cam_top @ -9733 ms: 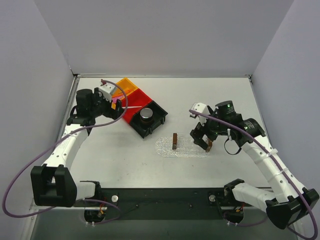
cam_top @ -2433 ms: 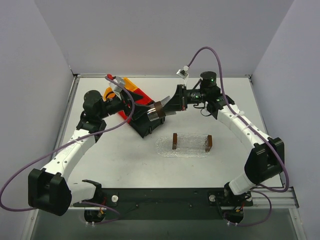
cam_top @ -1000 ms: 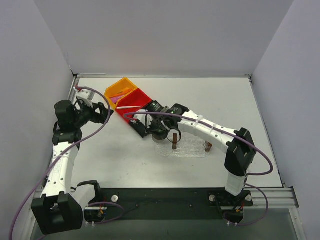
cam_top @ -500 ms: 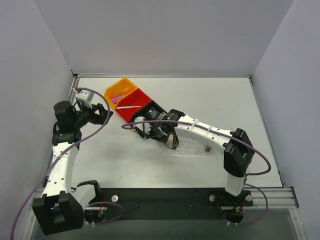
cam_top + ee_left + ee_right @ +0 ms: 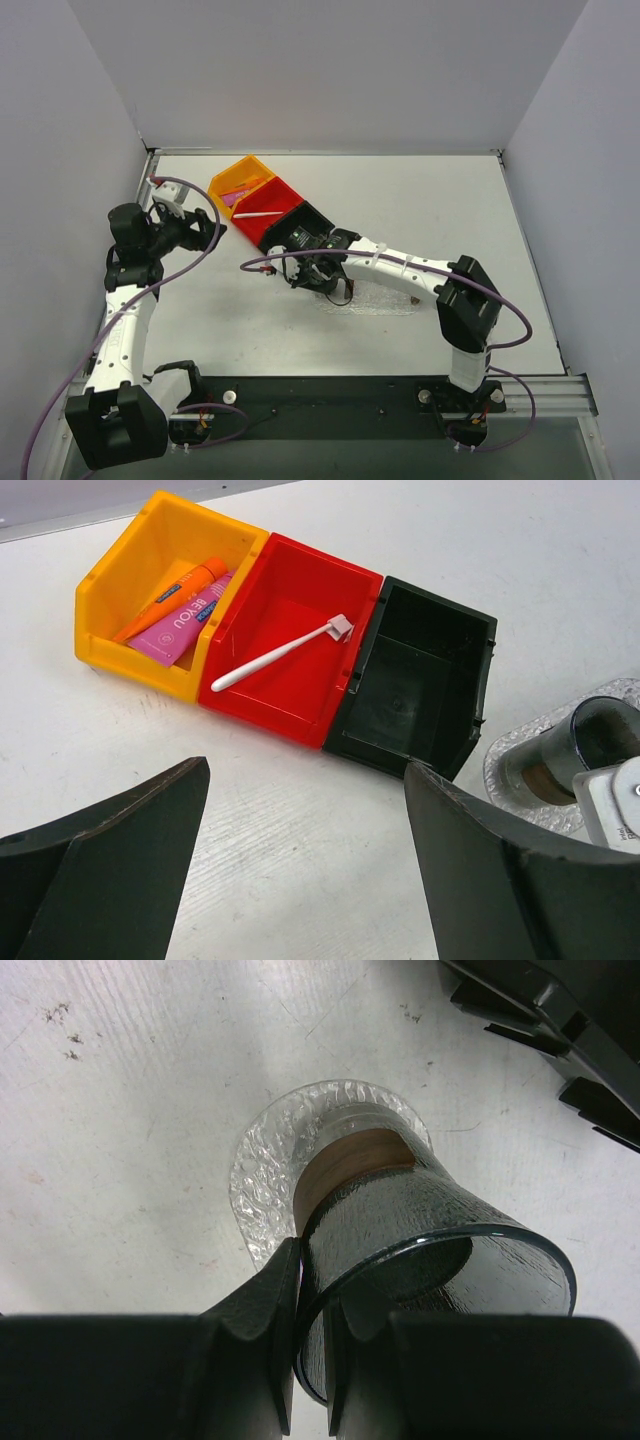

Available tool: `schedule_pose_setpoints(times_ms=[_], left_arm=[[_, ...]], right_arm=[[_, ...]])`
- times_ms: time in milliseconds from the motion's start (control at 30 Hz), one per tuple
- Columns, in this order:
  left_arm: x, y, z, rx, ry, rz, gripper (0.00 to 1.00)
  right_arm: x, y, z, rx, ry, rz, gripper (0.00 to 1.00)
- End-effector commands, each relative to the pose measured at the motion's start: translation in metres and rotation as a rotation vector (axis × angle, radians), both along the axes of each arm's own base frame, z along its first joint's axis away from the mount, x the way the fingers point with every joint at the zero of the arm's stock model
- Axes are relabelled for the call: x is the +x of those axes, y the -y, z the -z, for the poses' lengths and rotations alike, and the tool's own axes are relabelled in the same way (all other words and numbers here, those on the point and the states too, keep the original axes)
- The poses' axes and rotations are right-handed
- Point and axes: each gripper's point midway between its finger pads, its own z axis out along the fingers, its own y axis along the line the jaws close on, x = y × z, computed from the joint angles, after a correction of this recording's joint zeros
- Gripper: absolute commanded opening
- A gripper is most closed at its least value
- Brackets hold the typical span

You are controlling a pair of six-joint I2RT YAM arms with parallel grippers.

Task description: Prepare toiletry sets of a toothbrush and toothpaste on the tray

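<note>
The white toothbrush (image 5: 280,655) lies in the red bin (image 5: 300,715). Two toothpaste tubes, one orange (image 5: 170,598) and one pink (image 5: 185,630), lie in the orange bin (image 5: 120,645). The clear bumpy tray (image 5: 385,303) lies mid-table. My right gripper (image 5: 312,1280) is shut on the rim of a dark glass cup (image 5: 420,1220), one finger inside and one outside. The cup's base is at the tray's (image 5: 262,1175) rounded left end. My left gripper (image 5: 305,780) hangs open over bare table, near the bins, holding nothing.
The empty black bin (image 5: 420,710) adjoins the red one, just beyond the cup (image 5: 595,740). A brown rack end (image 5: 414,294) stands on the tray's right part. The right arm (image 5: 400,268) stretches low across the tray. Side walls enclose the table.
My right arm has sunk lower and shifted well left, bringing the cup down to the tray's left end. The left arm has drawn back a little to the left with its jaws open.
</note>
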Motion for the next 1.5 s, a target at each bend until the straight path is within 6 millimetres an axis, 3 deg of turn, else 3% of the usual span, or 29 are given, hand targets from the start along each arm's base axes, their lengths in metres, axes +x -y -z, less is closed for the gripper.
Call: schedule_pose_setpoints(times_ms=[0,1467], left_arm=[[-0.0021,0.0011,-0.0063,0.006,0.034,0.022,0.89],[-0.0031,0.0012,-0.0040,-0.004,0.028,0.034,0.89]], right_arm=[[0.0054,-0.0014,-0.0062,-0.002,0.048,-0.010,0.00],[-0.0034,0.0064,0.0015,-0.025,0.048,-0.022,0.00]])
